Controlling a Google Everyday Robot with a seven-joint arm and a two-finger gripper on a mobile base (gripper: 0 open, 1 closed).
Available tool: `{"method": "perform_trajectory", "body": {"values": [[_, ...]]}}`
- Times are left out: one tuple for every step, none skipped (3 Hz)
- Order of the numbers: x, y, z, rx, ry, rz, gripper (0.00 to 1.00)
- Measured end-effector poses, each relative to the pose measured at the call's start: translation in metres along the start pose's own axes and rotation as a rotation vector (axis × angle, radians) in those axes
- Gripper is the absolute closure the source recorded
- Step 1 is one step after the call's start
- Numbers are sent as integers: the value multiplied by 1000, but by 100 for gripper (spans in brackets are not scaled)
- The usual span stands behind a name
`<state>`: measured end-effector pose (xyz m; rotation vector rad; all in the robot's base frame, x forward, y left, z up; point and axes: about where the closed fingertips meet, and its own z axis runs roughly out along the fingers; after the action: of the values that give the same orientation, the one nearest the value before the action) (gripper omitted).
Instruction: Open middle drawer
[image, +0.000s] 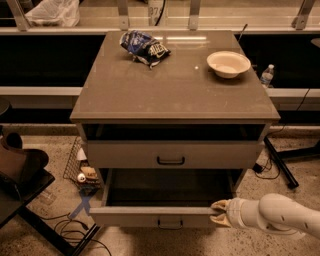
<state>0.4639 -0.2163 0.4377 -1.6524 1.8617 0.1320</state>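
While I watch from the console, the big grey-brown flat-topped cabinet (175, 95) fills the view. Its middle drawer (145, 216) — wide, shallow, grey-beige, with a small black bar handle (170, 223) — stands pulled well out beneath the taller-fronted drawer (130, 154). My white arm's gripper (220, 212) sits at that low front's right end, fingers (220, 204) pinching the panel. On top: a crumpled blue snack bag (144, 47) and a cream round bowl (228, 63), well apart.
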Motion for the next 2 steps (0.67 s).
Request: {"method": "perform_trajectory", "body": {"values": [[2,18,-18,-31,22,7,100],[2,18,-18,-31,22,7,100]]}}
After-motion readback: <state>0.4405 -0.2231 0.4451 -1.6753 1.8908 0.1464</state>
